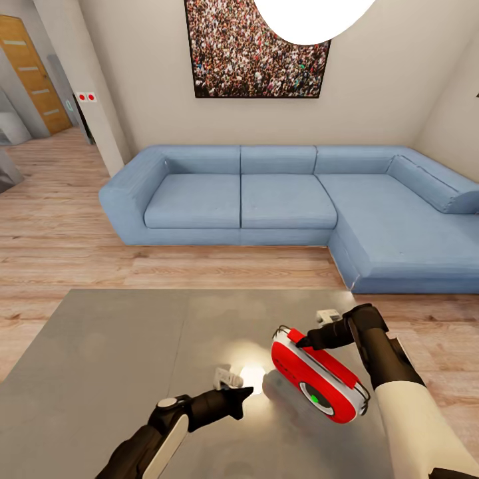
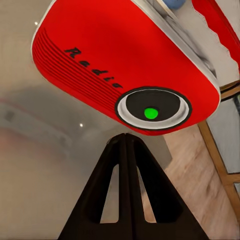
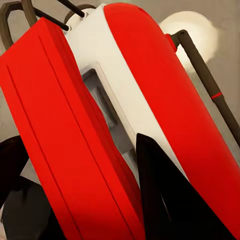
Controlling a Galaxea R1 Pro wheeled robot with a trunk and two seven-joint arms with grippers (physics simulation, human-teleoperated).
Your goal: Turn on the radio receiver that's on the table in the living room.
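Note:
The red radio receiver [image 1: 319, 376] with white trim is held up above the glossy grey table [image 1: 100, 346] at its right part, and a green dot glows in its round dial [image 1: 318, 398]. My right gripper [image 1: 305, 342] holds the radio by its red handle bar, with one finger on each side of the bar. In the right wrist view a dark fingertip [image 3: 150, 170] lies against the radio's white band [image 3: 107, 65]. My left gripper [image 1: 247, 391] is shut, just left of the radio and apart from it. In the left wrist view its joined fingers [image 2: 125, 137] point at the dial [image 2: 152, 107].
A long blue L-shaped sofa [image 1: 286, 199] stands beyond the table across a strip of wood floor [image 1: 60, 253]. Above it hang a framed crowd picture [image 1: 253, 60] and a pendant lamp [image 1: 313, 16]. A wooden door [image 1: 33, 73] is at the far left.

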